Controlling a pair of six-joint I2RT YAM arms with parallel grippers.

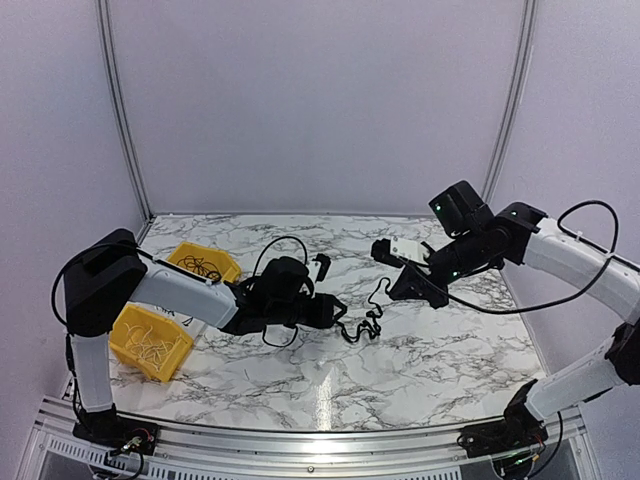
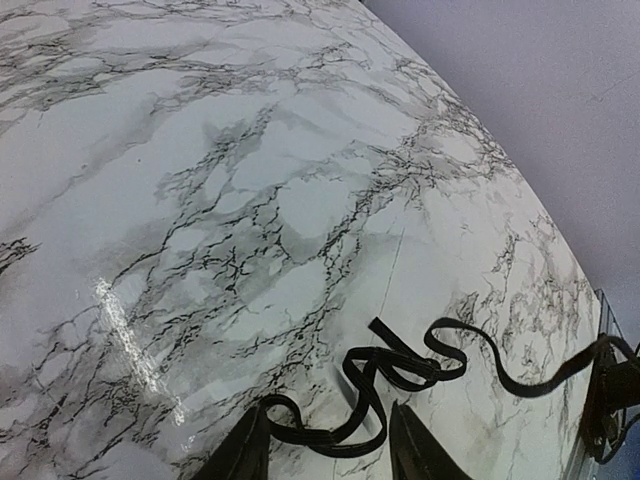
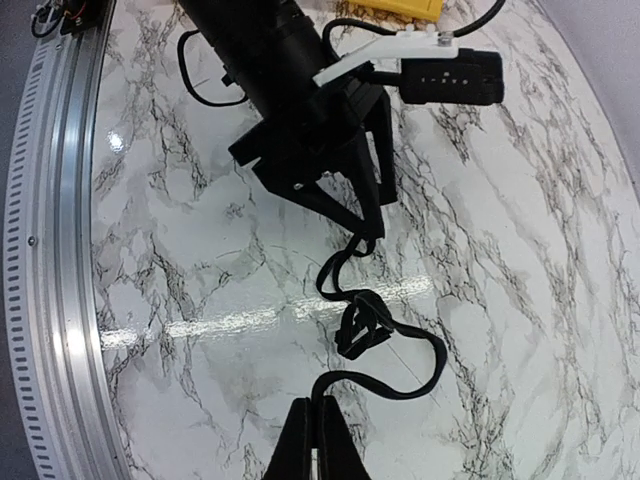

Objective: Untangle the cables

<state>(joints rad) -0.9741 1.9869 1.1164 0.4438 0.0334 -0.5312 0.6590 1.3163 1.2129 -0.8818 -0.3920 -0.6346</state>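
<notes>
A kinked black cable [image 1: 362,322] lies midway across the marble table [image 1: 430,350], one end looped between the parted fingers of the left gripper [image 2: 327,412], the other running up to the right gripper [image 3: 318,415], whose tips we see pinched together on it. Only the top view shows us a yellow bin [image 1: 205,262] of more dark wire by the left arm; the left wrist view shows the strand lifting off the marble.
</notes>
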